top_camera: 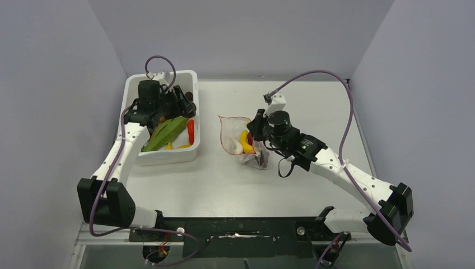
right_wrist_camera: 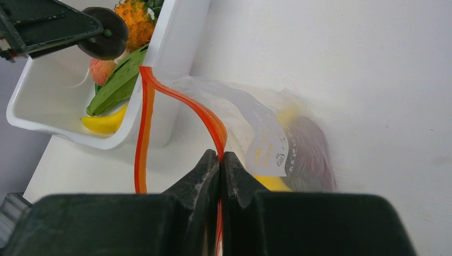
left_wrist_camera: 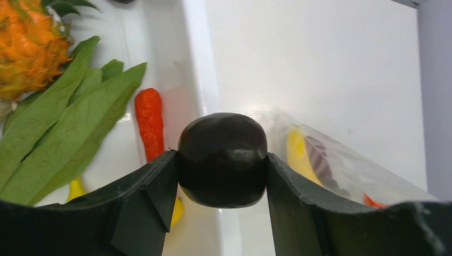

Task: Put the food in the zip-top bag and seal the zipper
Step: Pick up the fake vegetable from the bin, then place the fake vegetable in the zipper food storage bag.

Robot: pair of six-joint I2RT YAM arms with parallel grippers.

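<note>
One white tub [top_camera: 168, 157] sits at ten o'clock on the table, with one clear bag [top_camera: 227, 126] at its three. I count one pineapple [left_wrist_camera: 29, 45], one red chili [left_wrist_camera: 149, 120], one pinkish fruit [right_wrist_camera: 101, 69], one dark round fruit [left_wrist_camera: 223, 160], one yellow banana [right_wrist_camera: 104, 121] in the tub and a second banana [top_camera: 244, 138] in the bag.

- Tub [top_camera: 168, 157] sits on the left side of the table [top_camera: 319, 106], toward the back.
- Bag [top_camera: 231, 130] lies on the table right of the tub, apart from it, mouth turned toward the tub.
- In the tub: pod [top_camera: 166, 133] lies slantwise across the middle, chili [top_camera: 191, 130] just right of it along the right wall, and pineapple [left_wrist_camera: 26, 48] behind the pod.
- Banana [right_wrist_camera: 104, 124] lies in the tub at the pod's near end.
- Left gripper [left_wrist_camera: 222, 178] hangs above the tub by its right wall, with a round fruit [left_wrist_camera: 222, 141] clamped between its fingers.
- Right gripper [right_wrist_camera: 220, 160] is at the bag's right side, pinched on the zipper [right_wrist_camera: 181, 101].
- Second banana [top_camera: 244, 138] lies inside the bag at its near end.
</note>
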